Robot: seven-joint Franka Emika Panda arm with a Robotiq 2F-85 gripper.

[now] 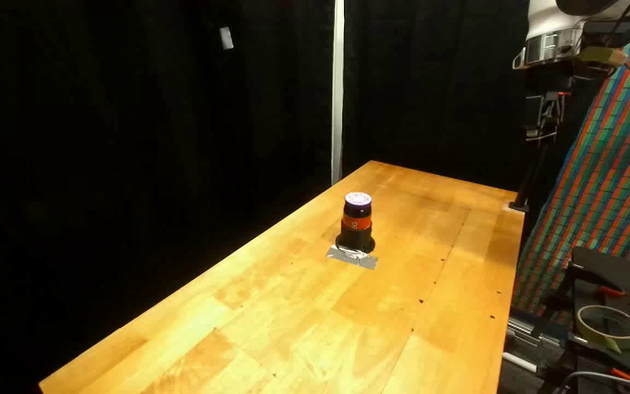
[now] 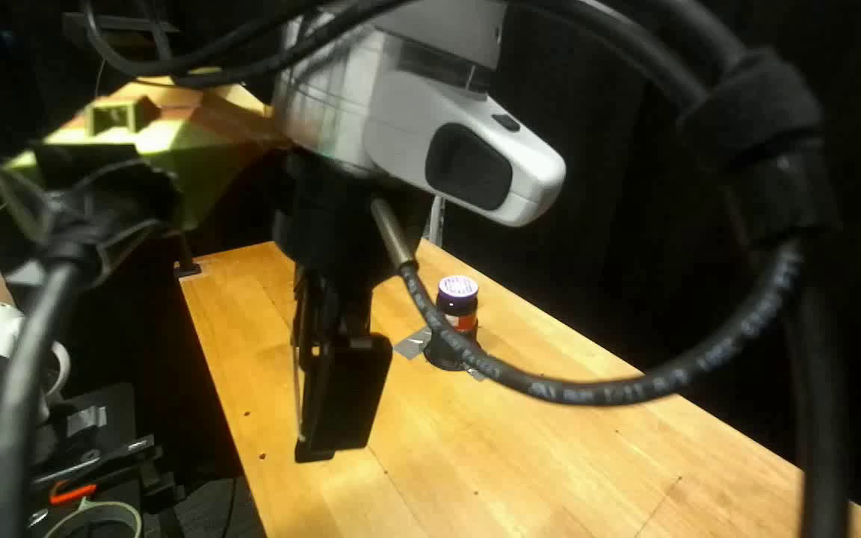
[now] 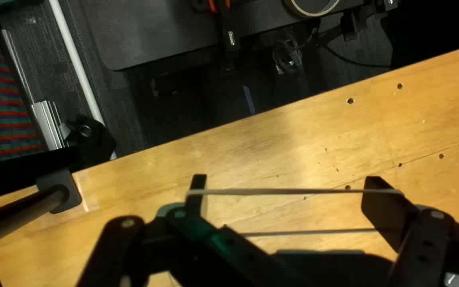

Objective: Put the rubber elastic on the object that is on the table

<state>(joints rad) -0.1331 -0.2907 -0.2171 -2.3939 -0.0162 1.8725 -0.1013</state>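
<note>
Claw: black two-fingered gripper (image 3: 287, 208); fingers well apart, nothing pinched between them, presumably spread to stretch out what they carry.
Elastic: thin pale-grey rubber loop (image 3: 285, 191); passed around both fingers near the tips, its two strands nearly straight across the gap, which suggests tension. Likely carried there so that it can be shed easily.
Tabletop: long light-brown wooden surface (image 1: 293, 328), plank seams visible.
Cylinder: small dark upright body (image 1: 357, 222), orange-red band about its middle, pale printed round top; stands on the tabletop, well apart from the claw. Its upright stance would admit the loop from above.
Base: wider black round foot (image 1: 356, 242), under or around the cylinder's lower end, cannot tell which; probably for steadiness.
Tape: silver-grey adhesive strip (image 2: 413, 344), on the tabletop at the base; apparently there to resist sliding.
Cable: thick black lead (image 2: 602, 391), bowed out with slack, likely for wrist turns.
Stage: elastic loaded; placing, by judgement, not yet done.
</note>
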